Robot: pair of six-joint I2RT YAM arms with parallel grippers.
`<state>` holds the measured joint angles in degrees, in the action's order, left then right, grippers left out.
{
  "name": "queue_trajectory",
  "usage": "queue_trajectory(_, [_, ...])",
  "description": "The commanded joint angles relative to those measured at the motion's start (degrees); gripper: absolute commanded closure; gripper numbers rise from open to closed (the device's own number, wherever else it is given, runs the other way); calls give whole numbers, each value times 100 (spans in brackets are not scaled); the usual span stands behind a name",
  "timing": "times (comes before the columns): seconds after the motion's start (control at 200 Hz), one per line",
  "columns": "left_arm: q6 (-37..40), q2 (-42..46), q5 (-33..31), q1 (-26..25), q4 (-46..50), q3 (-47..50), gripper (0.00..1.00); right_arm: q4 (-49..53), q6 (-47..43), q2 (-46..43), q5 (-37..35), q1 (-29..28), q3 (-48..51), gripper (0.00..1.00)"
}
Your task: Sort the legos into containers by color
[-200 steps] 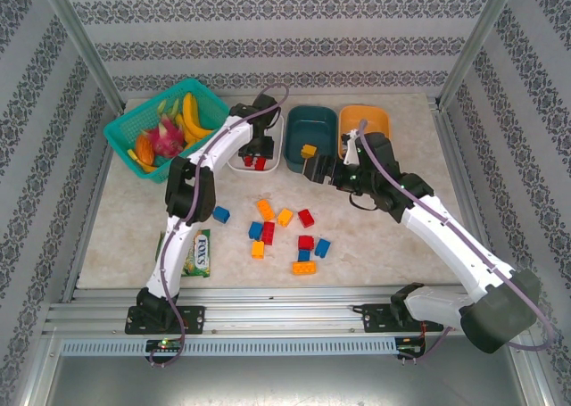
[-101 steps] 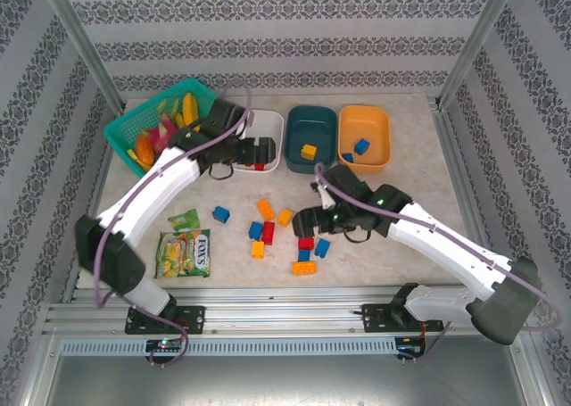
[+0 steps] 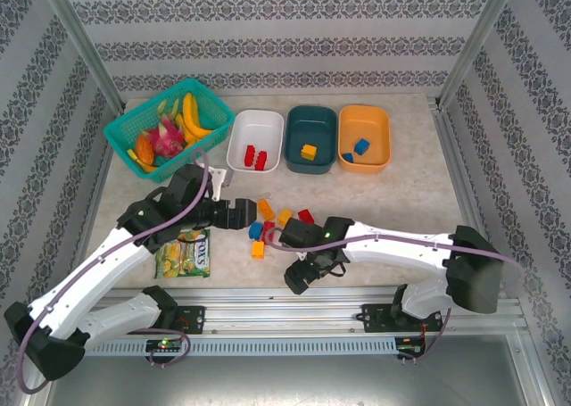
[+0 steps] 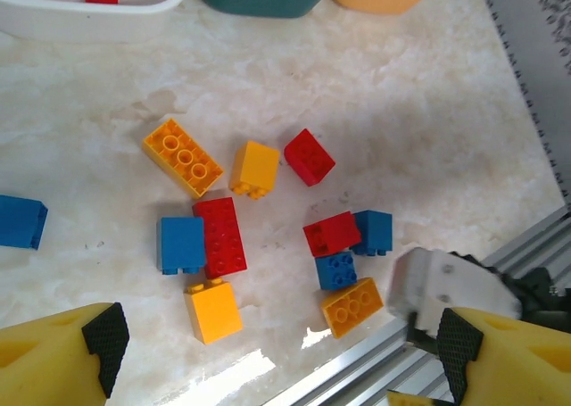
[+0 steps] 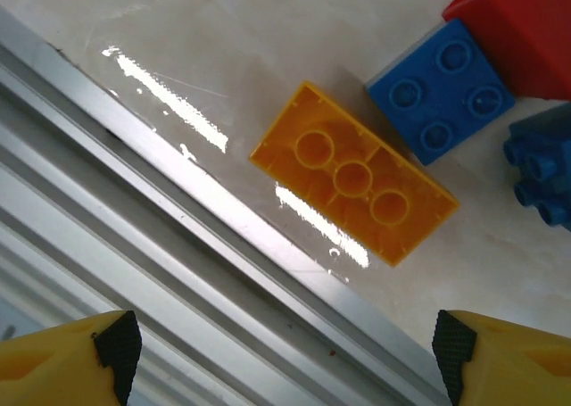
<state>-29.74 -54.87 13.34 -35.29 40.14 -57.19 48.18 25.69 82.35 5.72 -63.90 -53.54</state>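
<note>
Left gripper (image 4: 281,339), right gripper (image 5: 285,343) released, empty; red and blue legos (image 5: 522,31) cropped beside orange brick (image 5: 352,183).

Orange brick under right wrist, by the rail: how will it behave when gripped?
Orange brick looks hard moulded plastic: likely stiff and light. Glossy sides may slip in the right gripper. Flat, boxy: shouldn't roll, but could slide on the shiny table.
</note>
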Motion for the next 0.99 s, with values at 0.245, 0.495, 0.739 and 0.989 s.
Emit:
queue_trajectory(0.245, [-401, 692, 65, -67, 214, 236, 9, 19, -99, 1099, -564, 0, -169, 10])
queue_trajectory(0.495, [-573, 657, 55, -66, -15, 186, 9, -76, -171, 1519, -782, 239, -320, 15])
queue_trajectory(0.739, [-584, 601, 76, -75, -76, 121, 10, -149, -457, 1677, -783, 494, -592, 20])
queue_trajectory(0.989, [-595, 600, 73, -77, -103, 127, 10, -195, -540, 1811, -581, 541, -694, 35])
